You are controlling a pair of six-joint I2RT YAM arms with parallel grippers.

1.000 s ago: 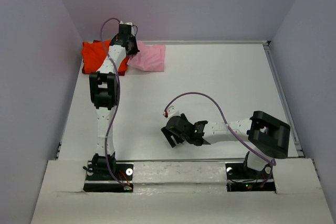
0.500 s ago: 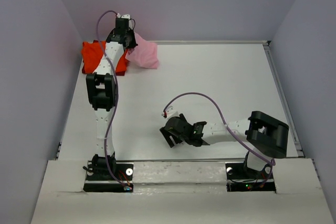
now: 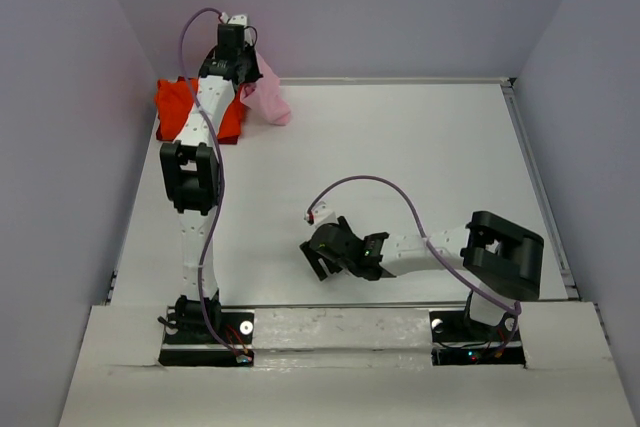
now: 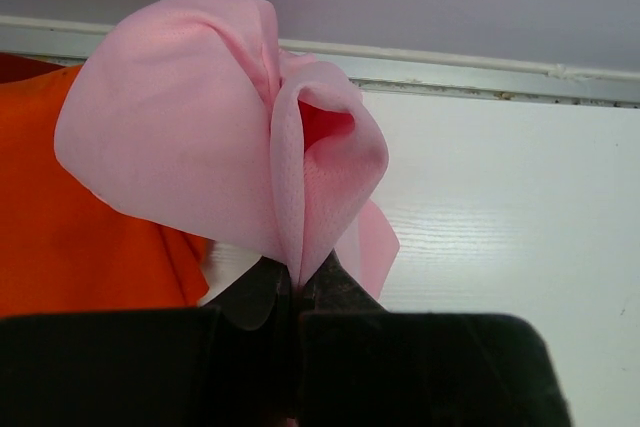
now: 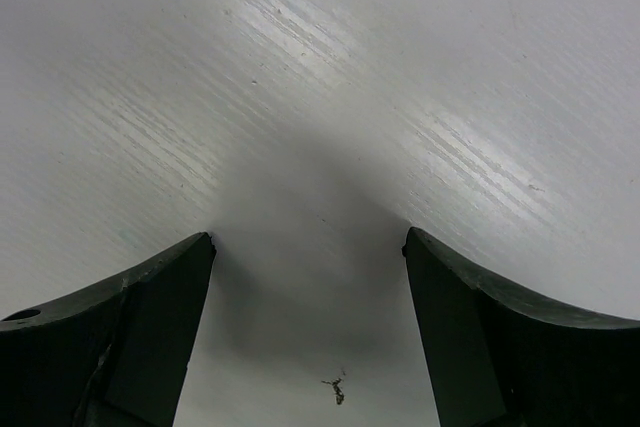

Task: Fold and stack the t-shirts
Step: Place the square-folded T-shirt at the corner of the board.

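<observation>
The light pink t-shirt (image 3: pixel 268 95) hangs bunched from my left gripper (image 3: pixel 243 69) at the table's far left, lifted above the table. In the left wrist view my left gripper (image 4: pixel 298 285) is shut on the pink t-shirt (image 4: pixel 200 157), which balloons out in front of the jaws. The orange-red t-shirt (image 3: pixel 180 107) lies folded on the table at the far left corner, partly hidden by the left arm; it shows left of the pink one in the left wrist view (image 4: pixel 70 237). My right gripper (image 3: pixel 318 259) is open and empty low over the table's near middle, fingertips (image 5: pixel 190 257) spread over bare white table.
The white table (image 3: pixel 400 167) has a raised rim along the back wall (image 4: pixel 480 77) and a rail on the right side (image 3: pixel 535 177). Purple walls close in left, back and right. A purple cable (image 3: pixel 385 187) loops above the right arm.
My left gripper has lifted the pink t-shirt off the table and drawn it left toward the orange-red one, so it now hangs bunched. The right gripper has shifted slightly left.
</observation>
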